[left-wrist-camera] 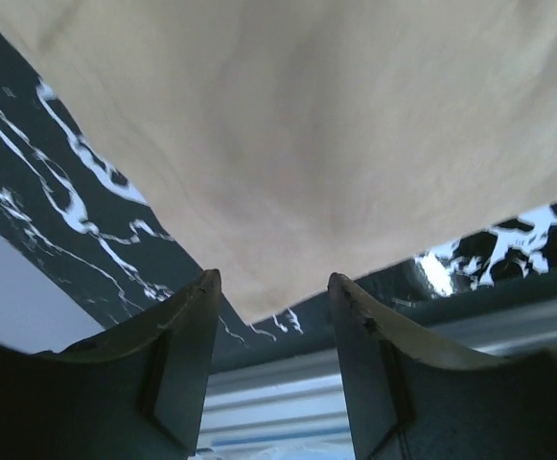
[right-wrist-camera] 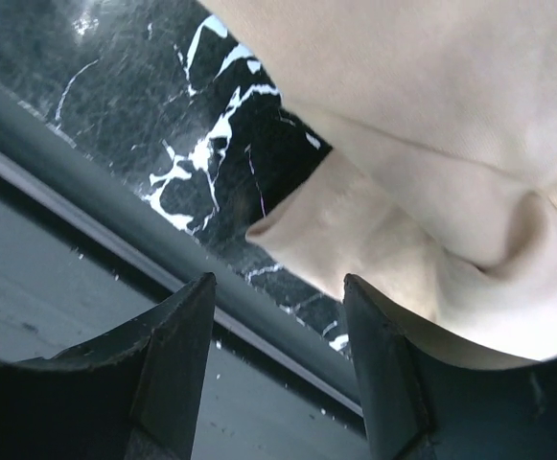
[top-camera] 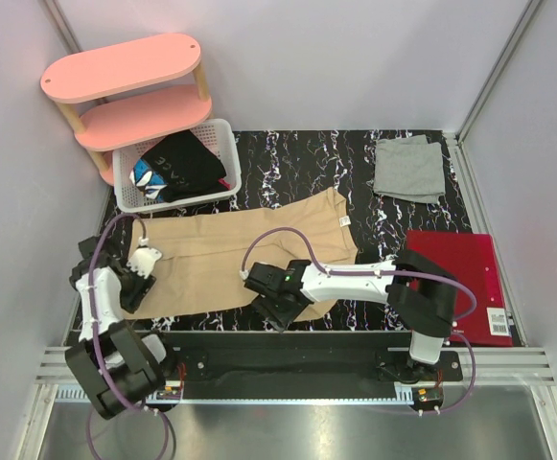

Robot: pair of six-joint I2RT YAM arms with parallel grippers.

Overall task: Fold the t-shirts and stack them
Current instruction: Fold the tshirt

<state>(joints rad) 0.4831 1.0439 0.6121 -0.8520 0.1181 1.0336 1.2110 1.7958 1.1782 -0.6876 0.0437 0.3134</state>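
1. Top external view: a black marbled counter point(top-camera: 297, 158) carries the two t-shirts. The tan-beige shirt point(top-camera: 230, 254) is spread flat from the middle out toward 9 o'clock, with its collar end toward 2 o'clock.
2. The light grey shirt point(top-camera: 409, 170) lies folded at 2 o'clock, well apart from the tan one.
3. A white slotted basket point(top-camera: 182, 199) stands at 10 o'clock, just beyond the far edge of the tan shirt. It holds a bundle of black cloth point(top-camera: 190, 161) with a blue-and-white patterned piece point(top-camera: 147, 178) at its 8 o'clock side.
4. A pink two-tier shelf point(top-camera: 120, 67) stands at 11 o'clock, behind the basket.
5. A flat red folder point(top-camera: 455, 278) lies at 3 to 4 o'clock, near the right arm and clear of both shirts.
6. Left wrist view: the left end effector point(left-wrist-camera: 273, 287) has its fingers moderately apart. A corner of the tan shirt reaches down into the gap between the tips, and nothing is pinched.
7. Right wrist view: the right end effector point(right-wrist-camera: 278, 287) is likewise parted to a middling width. A rumpled fold at the tan shirt's near edge sits just beyond the fingertips, toward 1 o'clock, and is not clamped. The counter's metal edge rail runs beneath the fingers.
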